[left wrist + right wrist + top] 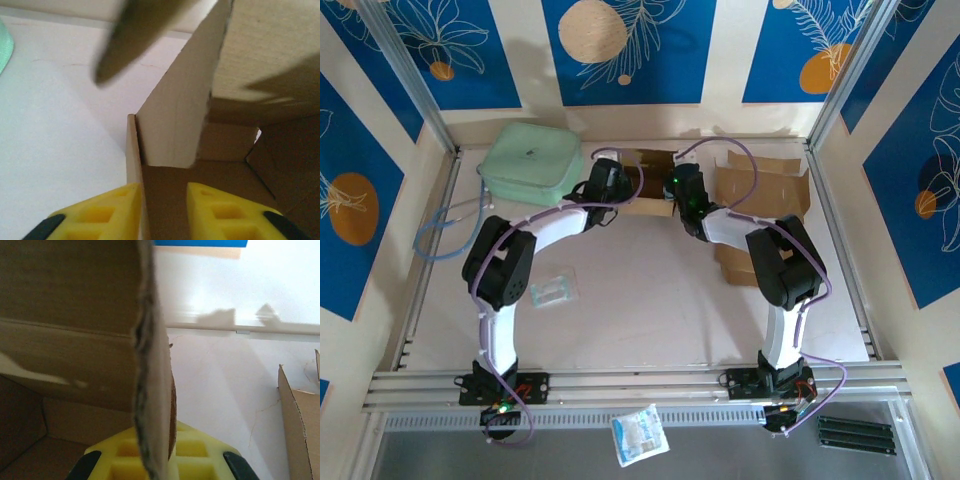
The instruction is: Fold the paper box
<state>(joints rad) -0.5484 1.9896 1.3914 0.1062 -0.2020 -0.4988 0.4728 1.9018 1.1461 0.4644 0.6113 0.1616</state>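
The brown paper box (650, 187) stands open at the back of the table, between my two grippers. My left gripper (617, 186) is at its left wall. In the left wrist view that wall (133, 165) runs up along the inside of the left yellow finger (107, 212), and the right finger (220, 210) stands apart from it, so the left gripper (162, 190) is open. A pale flap (175, 120) leans inward ahead. My right gripper (680, 192) is at the box's right side; in its wrist view the right gripper (165, 440) is shut on the ragged edge of a cardboard wall (150, 365).
A mint green pouch (530, 160) lies at the back left, close to the left arm. Flat brown cardboard (760, 185) lies at the back right. A clear plastic packet (553, 289) lies mid-left, and a blue cable (445, 235) along the left rail.
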